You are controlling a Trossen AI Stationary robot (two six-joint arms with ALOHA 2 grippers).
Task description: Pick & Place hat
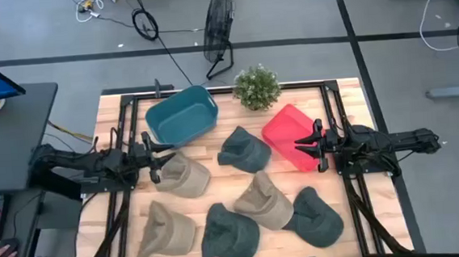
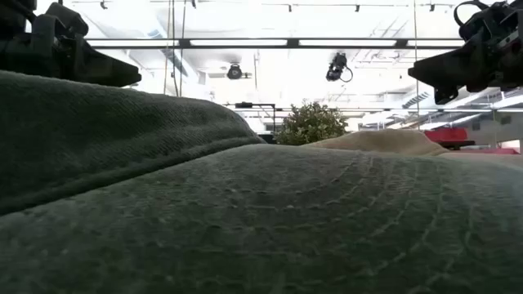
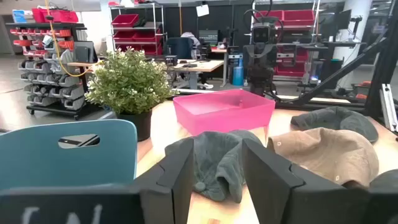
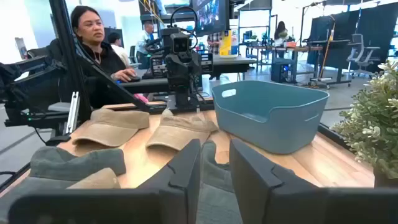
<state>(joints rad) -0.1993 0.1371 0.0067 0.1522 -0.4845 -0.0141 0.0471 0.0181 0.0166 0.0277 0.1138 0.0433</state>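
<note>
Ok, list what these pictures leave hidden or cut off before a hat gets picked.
1. Low view: a dark green hat against the lens blocks nearly the whole table; the plant top and a tan hat crown show.
2. High view: the front hats' lower edges, e.g. the front green hat, run near the picture's bottom edge.
3. Right wrist view: the right gripper covers part of the hat ahead of it.

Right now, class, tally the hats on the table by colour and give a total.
Tan hats: 3
Dark green hats: 3
Total: 6 hats
</note>
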